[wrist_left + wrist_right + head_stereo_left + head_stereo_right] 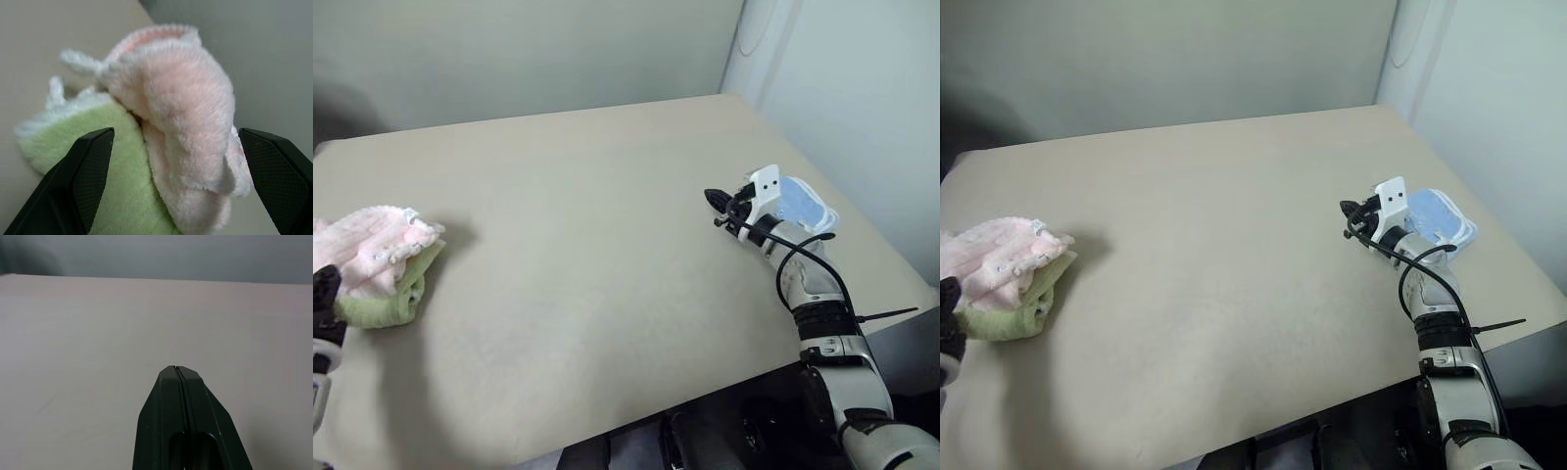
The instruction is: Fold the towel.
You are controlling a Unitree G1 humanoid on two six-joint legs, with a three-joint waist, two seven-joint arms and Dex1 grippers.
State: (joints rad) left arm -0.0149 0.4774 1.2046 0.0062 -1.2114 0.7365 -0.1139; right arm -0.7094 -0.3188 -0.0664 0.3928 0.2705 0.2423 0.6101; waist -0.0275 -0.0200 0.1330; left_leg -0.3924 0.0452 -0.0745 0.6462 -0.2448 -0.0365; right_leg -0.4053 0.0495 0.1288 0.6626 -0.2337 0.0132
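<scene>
The towel lies at the far left edge of the table, bunched into a loose mound on top of a folded green towel. In the left wrist view the pink pile drapes over the green one, with a white-edged corner sticking out on one side.

Handling, as judged: you are dealing with light, soft terry that has no stiffness. It will sag and trail from any single hold, and the looped pile should give the pads good bite, so slipping is unlikely. Nothing here is fragile. The main risk is that you catch the green towel beneath it, since the two touch along the whole underside. Take hold at the white edging or at the protruding corner, high on the mound and clear of the green layer.

Left tool: its fingers stand wide apart on either side of the pink mound and hold nothing. Right tool: fingers pressed together, empty, hovering over bare table at the right, just beside a folded blue towel.

Writing and marks: none can be read. No label, brand or embroidered mark is visible on the pink towel as it lies.
</scene>
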